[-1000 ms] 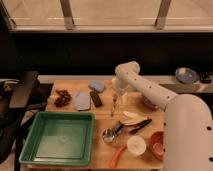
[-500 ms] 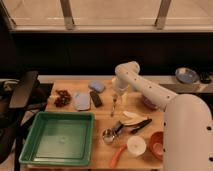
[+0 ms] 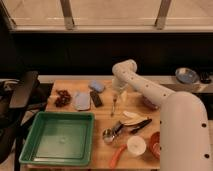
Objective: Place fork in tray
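Gripper: pale two-finger gripper (image 3: 119,94) hangs from a smooth white arm over the middle of the table, fingers spread, holding nothing; it seems to hover just above the fork's far end.
Fork: slim all-silver metal fork (image 3: 114,107), flat on the wood, lying near-to-far, just right of the black bar (image 3: 96,99).
Tray: large rectangular green plastic tray (image 3: 57,140), raised sides, rounded rim, at the near left, apart from the fork.
Table: light wooden table (image 3: 101,119), matte grain.
Near right: shiny metal scoop (image 3: 111,133) with black handle; round reddish-orange bowl (image 3: 155,145).
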`<control>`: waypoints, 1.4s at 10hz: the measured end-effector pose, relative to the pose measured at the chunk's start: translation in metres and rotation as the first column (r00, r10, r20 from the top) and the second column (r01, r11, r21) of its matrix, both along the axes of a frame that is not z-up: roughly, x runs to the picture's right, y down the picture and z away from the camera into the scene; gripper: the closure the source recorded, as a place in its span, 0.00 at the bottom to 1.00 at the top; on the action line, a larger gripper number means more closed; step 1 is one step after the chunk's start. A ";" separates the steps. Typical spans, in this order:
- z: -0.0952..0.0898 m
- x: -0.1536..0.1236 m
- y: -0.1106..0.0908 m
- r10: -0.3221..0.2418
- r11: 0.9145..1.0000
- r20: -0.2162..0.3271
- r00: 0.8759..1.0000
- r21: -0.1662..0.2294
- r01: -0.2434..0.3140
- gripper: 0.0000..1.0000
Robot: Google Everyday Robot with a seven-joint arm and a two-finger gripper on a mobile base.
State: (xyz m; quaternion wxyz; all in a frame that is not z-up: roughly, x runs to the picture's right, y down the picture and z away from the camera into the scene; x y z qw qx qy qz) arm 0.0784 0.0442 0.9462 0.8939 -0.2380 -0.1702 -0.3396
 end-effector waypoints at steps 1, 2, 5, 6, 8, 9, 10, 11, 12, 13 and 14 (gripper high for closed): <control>0.001 0.000 0.000 -0.004 1.000 -0.005 1.000 -0.004 0.004 0.20; 0.005 0.000 0.001 -0.007 1.000 -0.012 1.000 -0.013 0.006 0.20; 0.013 0.010 0.007 -0.007 0.998 -0.030 1.000 -0.055 0.005 0.20; 0.017 0.010 0.009 -0.004 0.998 -0.029 1.000 -0.068 0.002 0.20; 0.026 0.012 0.017 0.006 0.995 -0.024 1.000 -0.098 -0.009 0.20; 0.029 0.014 0.021 0.009 0.994 -0.023 1.000 -0.110 -0.012 0.20; 0.032 0.011 0.023 0.012 0.993 -0.013 1.000 -0.121 -0.014 0.22; 0.035 0.009 0.026 0.011 0.991 -0.006 1.000 -0.132 -0.012 0.28; 0.035 0.009 0.027 0.011 0.991 -0.005 1.000 -0.136 -0.012 0.38; 0.034 0.010 0.026 0.010 0.991 -0.006 1.000 -0.136 -0.011 0.48; 0.032 0.012 0.027 0.007 0.990 -0.009 1.000 -0.142 -0.008 0.59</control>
